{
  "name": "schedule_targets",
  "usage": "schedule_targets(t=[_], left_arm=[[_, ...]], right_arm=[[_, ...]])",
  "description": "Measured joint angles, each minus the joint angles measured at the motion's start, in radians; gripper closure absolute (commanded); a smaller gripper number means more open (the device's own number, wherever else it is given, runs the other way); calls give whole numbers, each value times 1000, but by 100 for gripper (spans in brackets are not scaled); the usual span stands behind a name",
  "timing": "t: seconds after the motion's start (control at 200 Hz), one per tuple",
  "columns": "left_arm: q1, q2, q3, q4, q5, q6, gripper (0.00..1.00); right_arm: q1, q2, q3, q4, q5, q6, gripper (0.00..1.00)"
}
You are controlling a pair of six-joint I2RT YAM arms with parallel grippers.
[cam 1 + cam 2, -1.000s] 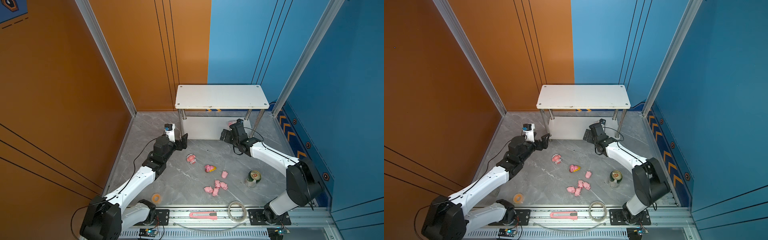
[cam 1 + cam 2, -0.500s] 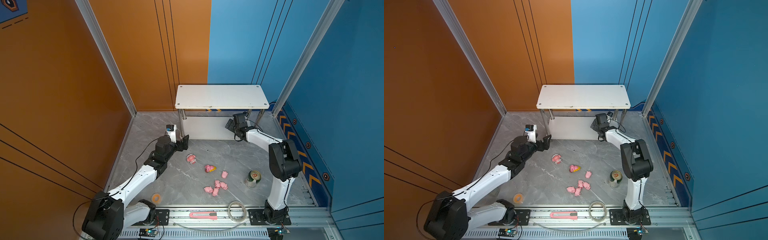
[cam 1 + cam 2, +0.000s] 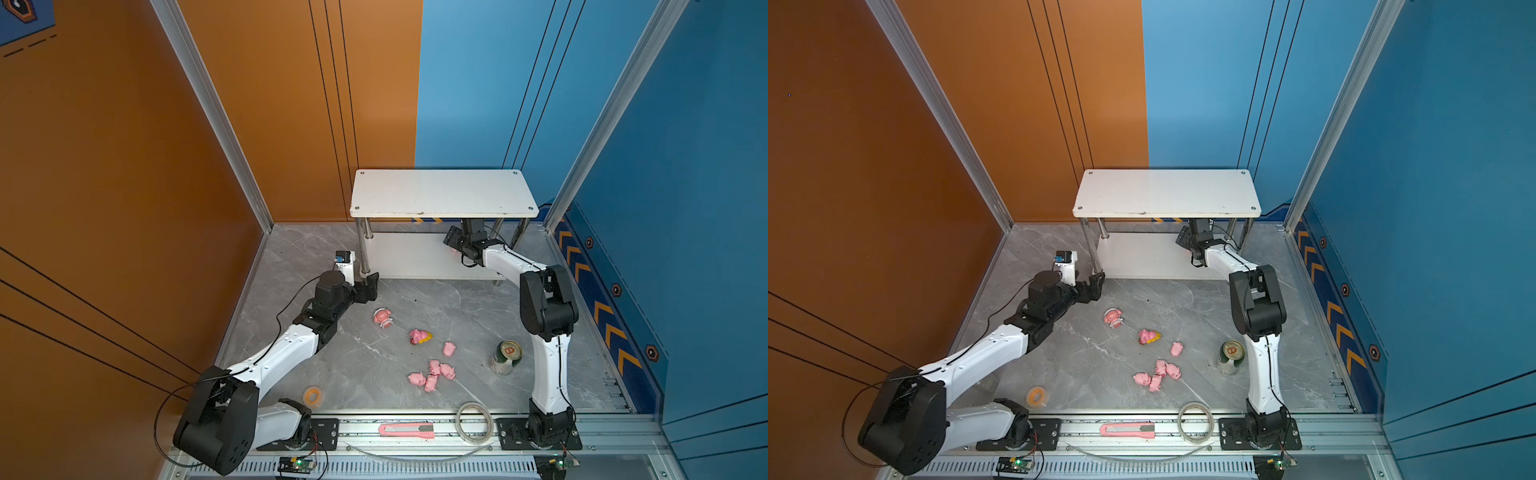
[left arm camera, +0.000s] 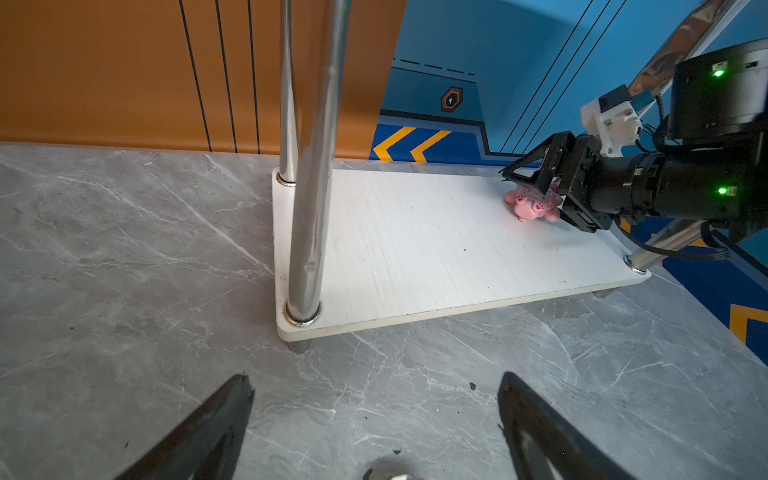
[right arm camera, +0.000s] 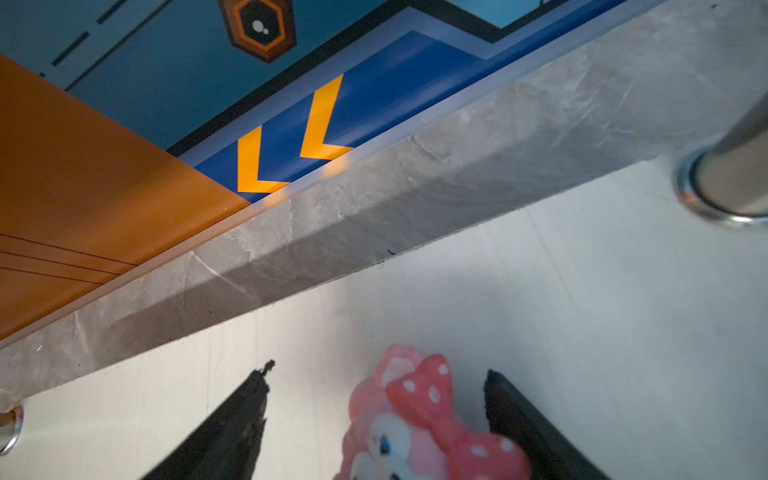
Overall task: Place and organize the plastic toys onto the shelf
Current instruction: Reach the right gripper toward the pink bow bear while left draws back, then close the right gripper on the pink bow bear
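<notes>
The shelf (image 4: 415,249) has matt white boards and shiny chrome legs (image 4: 309,187); the desk (image 4: 124,249) looks like smooth grey marble.

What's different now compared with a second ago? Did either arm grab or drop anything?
The right arm lifted its elbow and pushed the right gripper deeper under the top board of the shelf. Its jaws stand either side of the pink figurine lying on the lower tier, a gap showing on one side, so nothing looks gripped. The left gripper, open and empty, barely moved. The small pigs and the can stayed put.

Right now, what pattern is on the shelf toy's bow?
The bow is red with white dots; right wrist view.
</notes>
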Motion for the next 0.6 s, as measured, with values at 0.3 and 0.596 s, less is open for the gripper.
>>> schedule_targets(t=[0.3, 0.596], left_arm=[[4, 3, 0, 7, 20, -9, 6], [4, 1, -4, 8, 23, -24, 6]], right_arm=[[-5, 2, -23, 6, -66, -53, 49], [-5, -25, -98, 112, -155, -116, 72]])
